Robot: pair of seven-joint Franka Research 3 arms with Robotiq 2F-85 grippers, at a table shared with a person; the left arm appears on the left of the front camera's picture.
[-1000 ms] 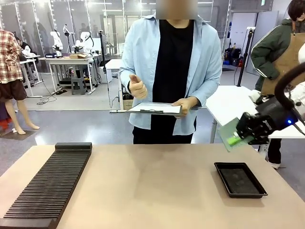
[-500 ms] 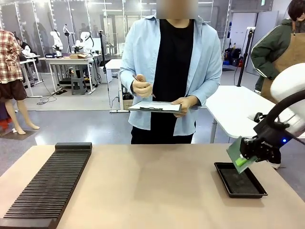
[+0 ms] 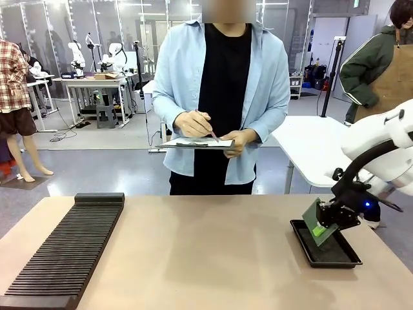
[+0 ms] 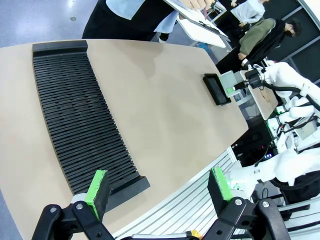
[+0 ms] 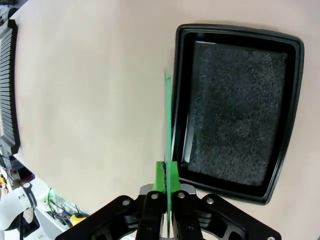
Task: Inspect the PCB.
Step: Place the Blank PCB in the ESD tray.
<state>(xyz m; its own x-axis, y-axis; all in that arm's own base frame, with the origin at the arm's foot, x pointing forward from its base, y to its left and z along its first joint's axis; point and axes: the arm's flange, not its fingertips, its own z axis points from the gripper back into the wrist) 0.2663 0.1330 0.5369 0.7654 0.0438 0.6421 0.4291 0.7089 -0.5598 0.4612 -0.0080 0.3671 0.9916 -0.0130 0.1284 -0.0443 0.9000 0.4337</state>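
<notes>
We are clamping the PCB in our right gripper, tilted over the black tray; our left gripper is hanging wide open short of the slotted rack.

You have 1 PCB at the right, 1 black tray below it, 1 slotted black rack at the near left, 1 clipboard and 1 pen at the far side, and 2 grippers.
</notes>
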